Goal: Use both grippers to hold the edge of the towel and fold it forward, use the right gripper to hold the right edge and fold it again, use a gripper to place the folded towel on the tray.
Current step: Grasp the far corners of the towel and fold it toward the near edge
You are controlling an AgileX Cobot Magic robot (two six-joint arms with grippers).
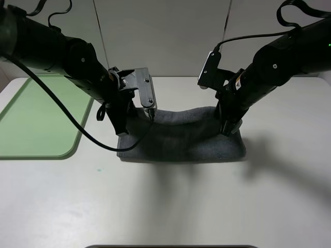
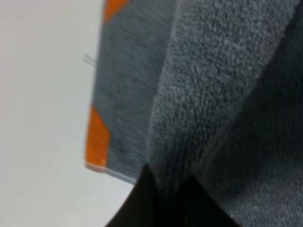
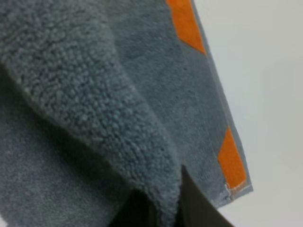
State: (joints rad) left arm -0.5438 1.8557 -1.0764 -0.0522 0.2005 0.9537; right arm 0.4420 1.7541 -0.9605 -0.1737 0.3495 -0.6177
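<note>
My left gripper (image 1: 122, 130) and right gripper (image 1: 230, 128) each pinch the towel (image 1: 181, 142) mid-frame. The first fold looks underway; the second fold and the tray (image 1: 36, 121) at left are not yet done.

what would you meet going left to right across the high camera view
green tray → left pincer → towel, its middle span → right pincer
</note>
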